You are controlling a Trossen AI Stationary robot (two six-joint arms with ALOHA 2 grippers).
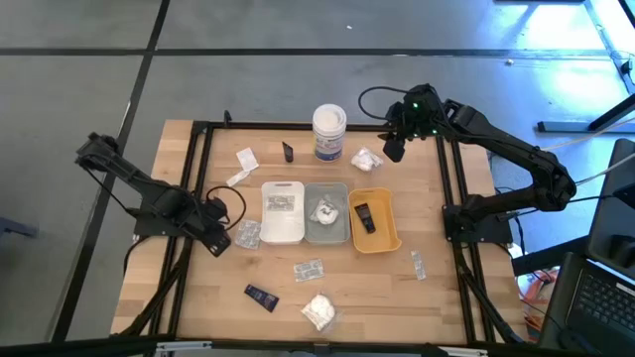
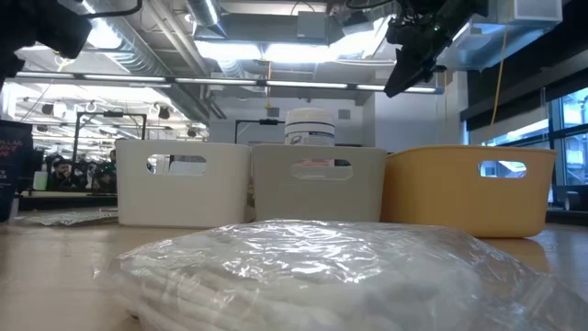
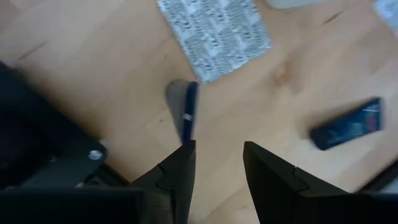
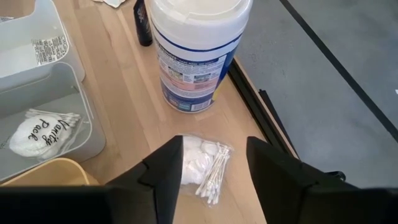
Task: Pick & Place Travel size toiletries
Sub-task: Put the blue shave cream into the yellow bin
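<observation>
My right gripper (image 1: 394,149) (image 4: 211,168) hangs open, raised above a white plastic-wrapped bundle of cotton pads and swabs (image 4: 204,165) (image 1: 366,159) that lies flat on the table beside the tall tub. Its fingers hang well above the bundle without touching it. My left gripper (image 1: 218,240) (image 3: 217,155) is open over the table's left part, near a printed silvery sachet (image 3: 214,34) (image 1: 246,234). A thin dark blue item (image 3: 188,112) lies just ahead of its fingers, and a black tube (image 3: 348,124) (image 1: 262,296) farther off. More sachets (image 1: 309,269) and a bundle (image 1: 318,311) lie on the near side.
White tray (image 1: 282,188), grey tray (image 1: 326,188) and orange tray (image 1: 389,220) stand side by side mid-table, each holding an item. The tall white tub with a blue label (image 1: 329,132) and a small upright black tube (image 1: 288,151) stand at the far side. A black frame edges the table.
</observation>
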